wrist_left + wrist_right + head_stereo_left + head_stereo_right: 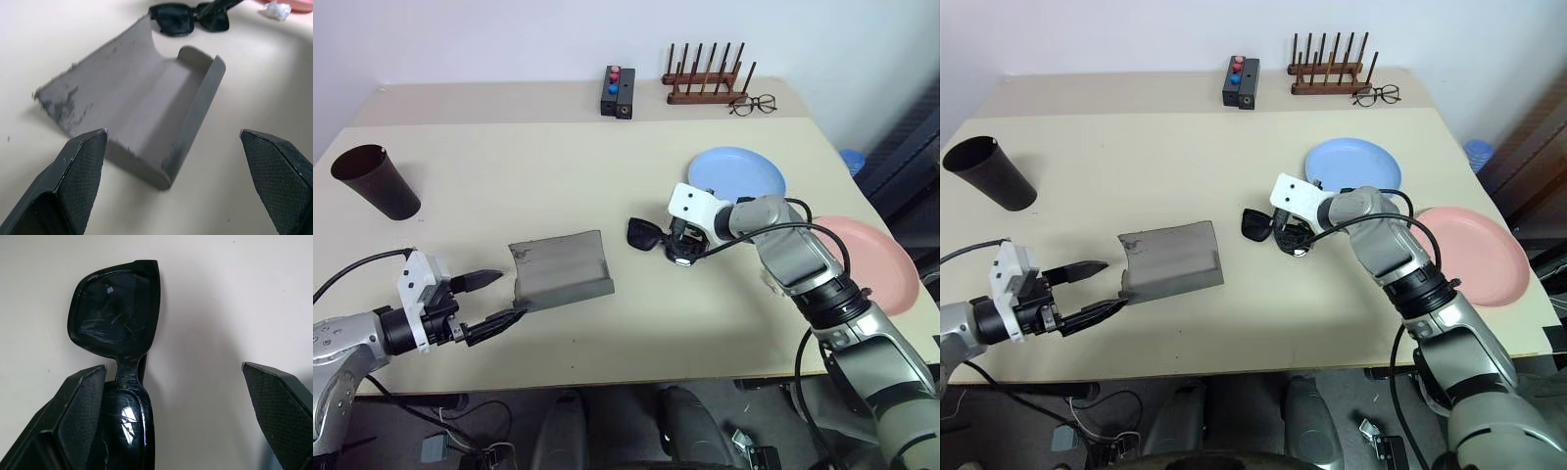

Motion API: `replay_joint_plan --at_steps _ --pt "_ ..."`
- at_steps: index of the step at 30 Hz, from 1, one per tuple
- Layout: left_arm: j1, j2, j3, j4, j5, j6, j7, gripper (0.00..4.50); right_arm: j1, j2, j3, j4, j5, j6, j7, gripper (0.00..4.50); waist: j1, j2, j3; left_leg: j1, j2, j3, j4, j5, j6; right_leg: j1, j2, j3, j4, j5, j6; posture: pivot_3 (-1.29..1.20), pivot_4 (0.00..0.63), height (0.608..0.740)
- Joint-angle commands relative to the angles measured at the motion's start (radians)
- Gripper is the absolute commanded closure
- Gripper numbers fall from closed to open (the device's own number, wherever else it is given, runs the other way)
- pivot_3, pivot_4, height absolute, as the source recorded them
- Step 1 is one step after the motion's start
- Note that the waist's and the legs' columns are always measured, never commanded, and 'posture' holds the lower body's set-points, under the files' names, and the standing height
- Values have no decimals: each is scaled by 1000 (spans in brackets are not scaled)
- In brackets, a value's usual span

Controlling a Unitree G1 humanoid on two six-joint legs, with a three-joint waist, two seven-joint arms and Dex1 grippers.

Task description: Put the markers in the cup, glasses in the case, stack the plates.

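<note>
Right gripper [677, 247] open over glasses [643, 234], beige table [509, 166]

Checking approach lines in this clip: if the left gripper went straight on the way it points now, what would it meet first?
Most likely the grey case, lying open just ahead of the left gripper, whose fingers stand open. The sunglasses lie beyond it.

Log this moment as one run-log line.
right gripper: open over sunglasses | left gripper: open by open case | plates: unstacked
</note>
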Motion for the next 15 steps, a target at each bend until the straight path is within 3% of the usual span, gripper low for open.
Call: replay_joint_plan --at_steps 1,9,12,15 --pt "-21 4 2 -26 -23 -17 7 44 9 20 -6 -46 -34 38 -34 0 0 0 0 0 0 0 0 0 0 0 0 0 0 0 0 0 150 740" --pt "-15 -12 -16 -55 -29 -50 8 44 36 30 16 -67 -98 50 -60 0 0 0 0 0 0 0 0 0 0 0 0 0 0 0 0 0 150 740" --pt "-9 -21 -25 -76 -37 -50 20 0 42 21 26 -65 -120 29 -59 840 0 0 0 0 0 0 0 0 0 0 0 0 0 0 0 0 150 740" --pt "-6 -23 -31 -80 -33 -51 26 0 47 18 28 -62 -134 16 -56 2389 0 0 0 0 0 0 0 0 0 0 0 0 0 0 0 0 150 740"
